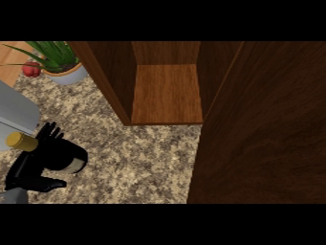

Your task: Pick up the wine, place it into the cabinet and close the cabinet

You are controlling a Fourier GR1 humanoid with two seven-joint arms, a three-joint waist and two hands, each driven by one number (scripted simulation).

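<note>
The wine bottle [61, 156] is dark with a yellow cap and a pale label band. It shows at the lower left, tilted so the cap points up and left. My left hand [28, 175] is open around it, with fingers [49, 131] stretched out behind the bottle and the thumb in front. The bottle is over the speckled counter [137, 162], left of the cabinet. The wooden cabinet [167, 93] stands open at the top middle, showing a bare shelf. Its open door [271, 124] fills the right side. My right hand does not show.
A potted green plant [59, 62] stands at the back left with a red object [31, 68] beside it. A large grey rounded object [3, 115] lies at the left edge, just above the bottle's cap.
</note>
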